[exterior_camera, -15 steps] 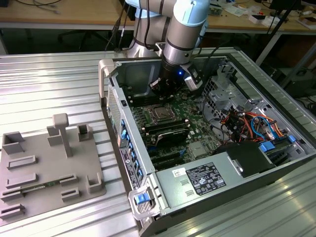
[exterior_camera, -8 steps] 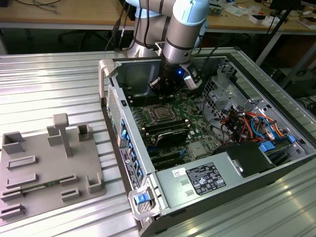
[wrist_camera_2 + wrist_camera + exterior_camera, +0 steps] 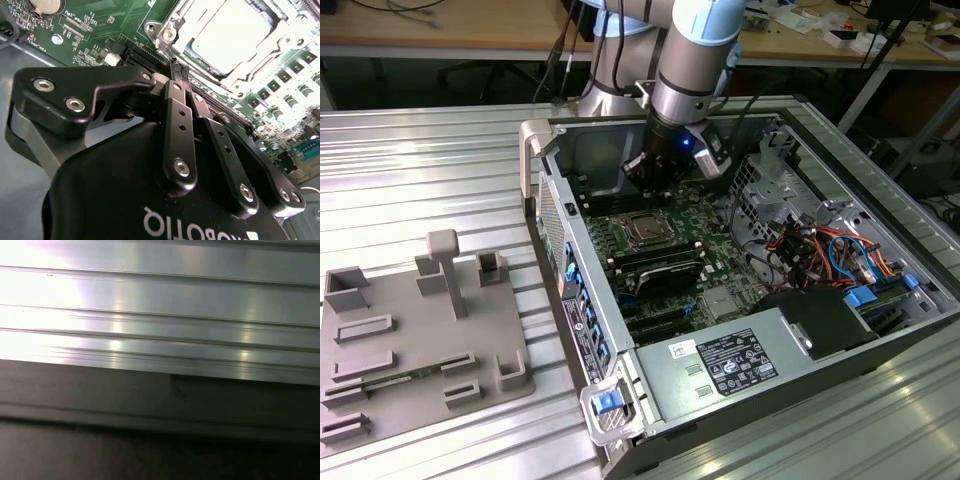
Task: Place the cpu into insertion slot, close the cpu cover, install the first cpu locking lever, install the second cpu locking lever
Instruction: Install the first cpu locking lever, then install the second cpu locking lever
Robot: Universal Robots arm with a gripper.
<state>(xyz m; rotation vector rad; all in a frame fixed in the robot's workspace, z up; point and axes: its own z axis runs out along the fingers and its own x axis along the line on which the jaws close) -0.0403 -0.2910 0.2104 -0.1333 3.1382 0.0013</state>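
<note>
A big computer case [image 3: 740,300] lies open on the ribbed metal desk [image 3: 420,170]. Inside it is the green board [image 3: 715,250]. The robot arm [image 3: 695,60] reaches down into the case from 12 o'clock.

The claw [image 3: 650,175] hangs just above the board, at the far end of the case. In the second wrist view the claw [image 3: 179,70] has its two black fingers [image 3: 177,122] pressed together, with no gap at the tips. It holds nothing. The tips point at the board right beside the edge of the socket.

The cpu [image 3: 648,228] sits in the insertion slot [image 3: 631,238], near the middle of the board, at about 6 o'clock from the claw. In the second wrist view the cpu [image 3: 235,35] shows as a flat pale square, very bright in the light. The cpu cover [image 3: 172,27] is a shiny metal frame that lies down flat around the chip, so the chip shows through the cut-out middle.

At about 6 o'clock from the socket are long black slots [image 3: 660,272]. At 3 o'clock in the case is a bunch of red, orange and blue wires [image 3: 830,250]. A grey box with a white label [image 3: 720,365] sits at the near end of the case.

On the desk at 9 o'clock from the case lies a grey tray [image 3: 420,340] with little holders standing up on it.

The first wrist view shows ribbed shiny metal [image 3: 160,305] and a dark band under it.
</note>
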